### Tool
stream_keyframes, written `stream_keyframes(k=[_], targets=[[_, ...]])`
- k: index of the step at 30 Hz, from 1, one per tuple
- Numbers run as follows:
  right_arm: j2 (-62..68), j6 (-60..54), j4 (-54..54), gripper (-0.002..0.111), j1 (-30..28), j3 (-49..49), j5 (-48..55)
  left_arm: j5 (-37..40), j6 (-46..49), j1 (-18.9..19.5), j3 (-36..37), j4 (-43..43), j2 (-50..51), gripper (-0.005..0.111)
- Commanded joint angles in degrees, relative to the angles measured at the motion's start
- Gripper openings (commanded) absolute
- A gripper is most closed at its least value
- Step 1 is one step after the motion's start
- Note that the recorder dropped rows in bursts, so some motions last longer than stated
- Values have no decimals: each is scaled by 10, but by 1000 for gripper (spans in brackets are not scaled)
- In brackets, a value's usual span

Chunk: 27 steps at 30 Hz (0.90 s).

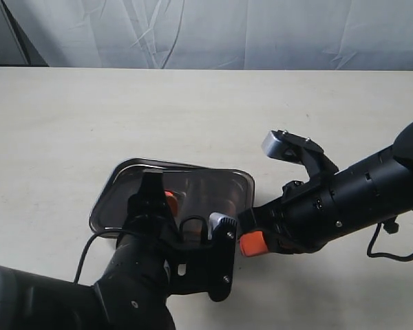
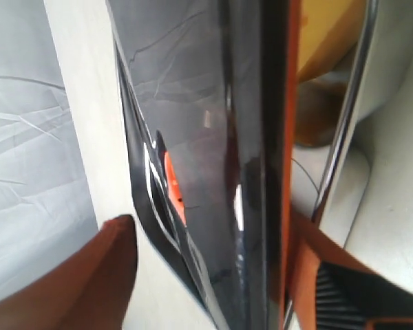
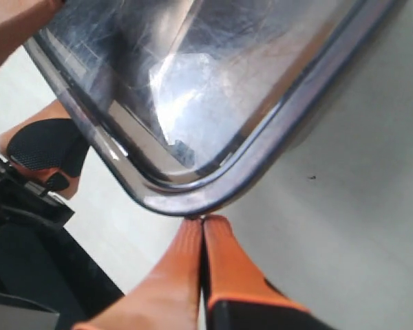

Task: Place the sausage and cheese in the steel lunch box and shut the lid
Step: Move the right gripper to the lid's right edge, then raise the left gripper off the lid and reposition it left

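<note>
The dark translucent lid lies over the steel lunch box in the middle of the table. My left gripper is open at the lid's near edge. In the left wrist view the lid runs edge-on between that gripper's wide orange fingers, and one finger stands apart from it. The lid's orange valve tab shows. Beside the steel rim, the yellow cheese shows under the lid. My right gripper is shut, its tips touching the lid's corner. The sausage shows beside the cheese.
The pale table stretches behind and to both sides of the box. A white cloth backdrop hangs behind its far edge. A black cable runs beside my left arm, and another cable hangs by my right arm.
</note>
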Motion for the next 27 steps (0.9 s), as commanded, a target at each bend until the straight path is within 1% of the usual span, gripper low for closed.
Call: stream_keyframes(k=[1,4,9,14,16,17,21,27], targets=[[1,-5,0,-1,0,-4,-19,5,18,-2,-1,-23,-28,59],[1,-5,0,-1,0,-4,-21,5,36,-2,-1,-34,-46,59],[1,-5,0,-1,0,-4,-28,-4,79,-2,-1,-85,-56,59],[1,-5,0,-1,0,-4,-29,-5,93,-2,-1,-100,-58,59],[1,-5,0,-1,0,-4,-29,-6,103,-2,-3,-120,-67,59],[1,-5,0,-1,0,-4,-30,6,118,-2,-8,-140,-74,59],[1,-5,-7,-1,0,-4,-34,39,146,-2,-21,-159,-97,59],[1,23,-42,-1,0,-4,-36,45,154,-2,-24,-189,-131,59]])
